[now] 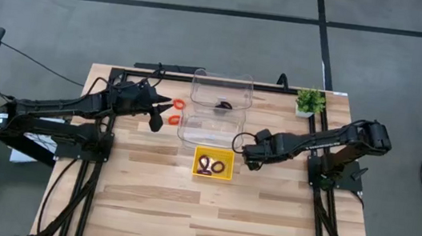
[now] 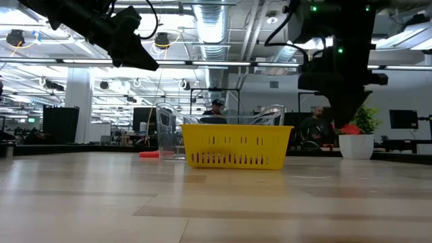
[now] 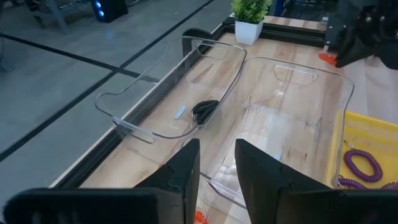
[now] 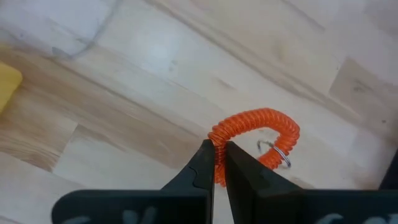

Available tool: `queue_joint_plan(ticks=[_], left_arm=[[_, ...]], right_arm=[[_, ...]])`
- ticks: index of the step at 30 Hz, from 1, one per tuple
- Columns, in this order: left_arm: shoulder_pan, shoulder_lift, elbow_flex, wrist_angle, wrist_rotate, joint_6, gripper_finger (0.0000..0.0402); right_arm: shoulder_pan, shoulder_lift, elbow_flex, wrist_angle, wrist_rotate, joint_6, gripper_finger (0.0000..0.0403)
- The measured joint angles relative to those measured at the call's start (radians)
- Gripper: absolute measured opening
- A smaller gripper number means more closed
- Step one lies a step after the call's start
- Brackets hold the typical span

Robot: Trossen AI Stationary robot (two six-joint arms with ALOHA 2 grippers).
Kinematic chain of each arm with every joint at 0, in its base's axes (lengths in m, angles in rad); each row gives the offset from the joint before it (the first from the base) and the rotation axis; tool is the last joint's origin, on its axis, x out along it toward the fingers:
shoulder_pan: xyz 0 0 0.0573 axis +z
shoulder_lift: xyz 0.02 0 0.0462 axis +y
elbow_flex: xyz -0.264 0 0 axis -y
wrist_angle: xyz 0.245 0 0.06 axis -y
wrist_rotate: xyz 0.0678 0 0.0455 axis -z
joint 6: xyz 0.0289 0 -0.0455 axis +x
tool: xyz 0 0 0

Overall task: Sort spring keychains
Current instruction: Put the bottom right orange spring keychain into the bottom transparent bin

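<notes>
My right gripper point(image 4: 219, 152) is shut on an orange spring keychain point(image 4: 261, 124) above the table, just right of the yellow tray point(image 1: 200, 154); the low view shows the keychain point(image 2: 349, 128) clear of the tabletop. The tray holds purple keychains point(image 3: 364, 165). A black keychain point(image 3: 205, 109) lies in the far clear container point(image 1: 223, 83). Two orange keychains point(image 1: 175, 111) lie on the table left of the near clear container point(image 1: 210, 127). My left gripper point(image 3: 217, 174) hovers open above them, fingers empty. My right gripper pinches the orange keychain's coil at one side of its loop point(image 4: 217, 132) between its two fingertips, coming steeply from above. The rest of the loop curves away from the fingers, lifted clear of the table, with a small metal ring point(image 4: 277, 152) hanging from it.
A small potted plant point(image 1: 307, 102) stands at the table's far right corner. Black frame rails point(image 1: 144, 73) run along the table's far edge and sides. Bare wood point(image 1: 207, 214) stretches across the near half of the table.
</notes>
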Motion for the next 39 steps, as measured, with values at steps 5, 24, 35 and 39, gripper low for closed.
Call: queue_joint_plan(ticks=[5,24,35,39], left_arm=[[0.000,0.000,0.000,0.000,0.000,-0.023,0.0100],[0.000,0.000,0.000,0.005,0.020,-0.051,0.0100],[0.000,0.003,0.000,0.008,0.018,-0.053,0.0100],[0.000,0.030,0.000,0.015,0.018,-0.053,0.0100]], right_arm=[[0.000,0.000,0.039,-0.020,0.042,-0.015,0.0012],[-0.001,-0.292,0.053,0.097,0.306,-0.072,0.0013],[-0.080,-0.295,0.054,0.655,0.221,-0.586,0.0013],[-0.144,-0.209,0.054,0.758,0.103,-0.641,0.0013]])
